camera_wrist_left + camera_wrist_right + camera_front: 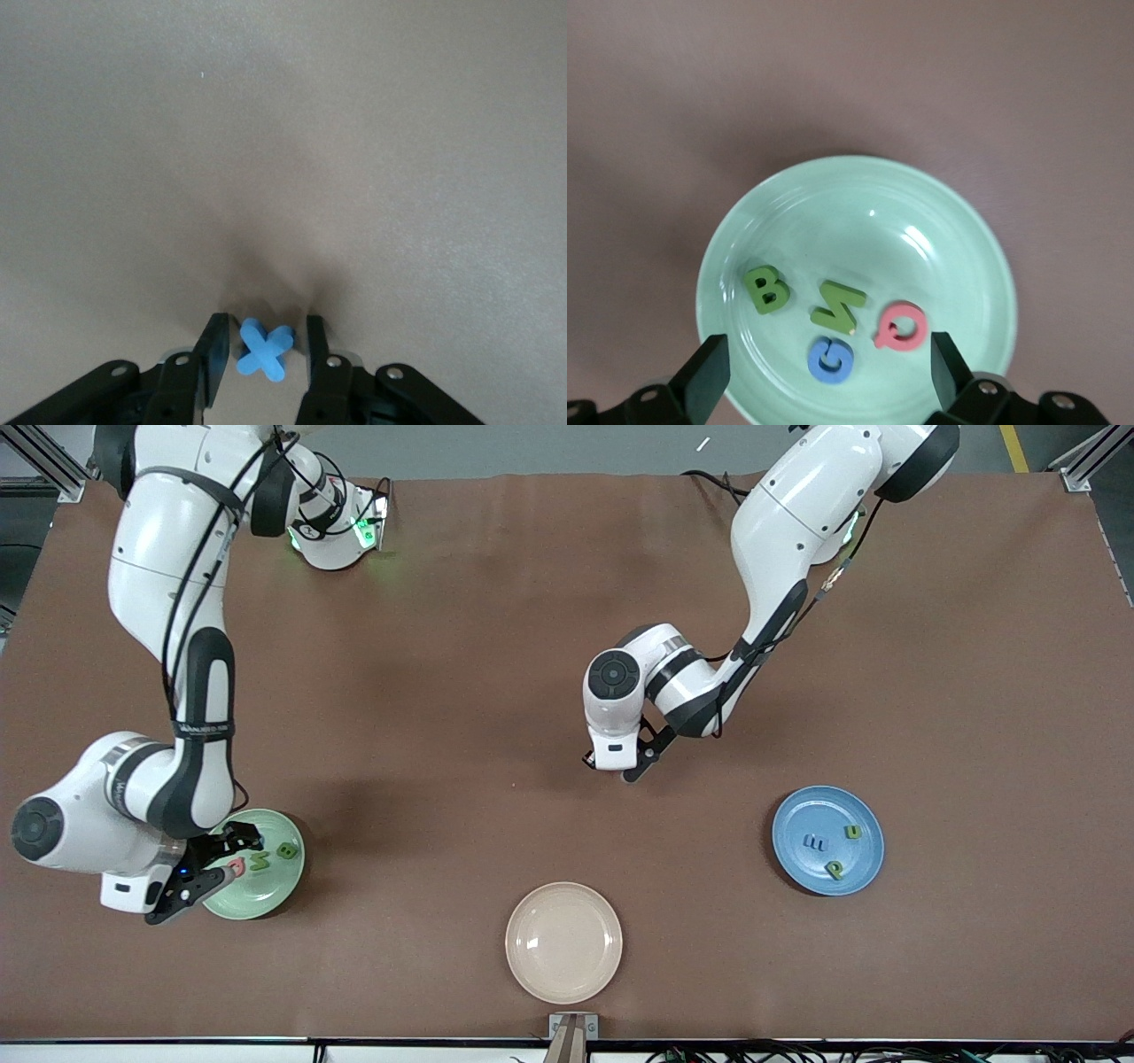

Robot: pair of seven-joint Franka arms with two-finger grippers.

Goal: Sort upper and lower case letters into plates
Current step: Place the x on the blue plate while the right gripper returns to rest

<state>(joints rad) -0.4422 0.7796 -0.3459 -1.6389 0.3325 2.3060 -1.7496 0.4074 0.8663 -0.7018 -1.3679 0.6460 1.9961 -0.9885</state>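
Squeeze the left jaws (262, 354), half-closed around the small blue foam x (265, 349), squarely; your right jaws (824, 365) hang spread above the pale green plate (957, 257).

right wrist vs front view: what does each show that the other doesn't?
Only the right wrist view: a blue G in the pale green plate, and the other letters readable as green B, green N and red Q.
Only the front view: the blue plate with three letters, the cream plate, and the left gripper low over bare table.
Both: the right gripper, jaws open, over the pale green plate.
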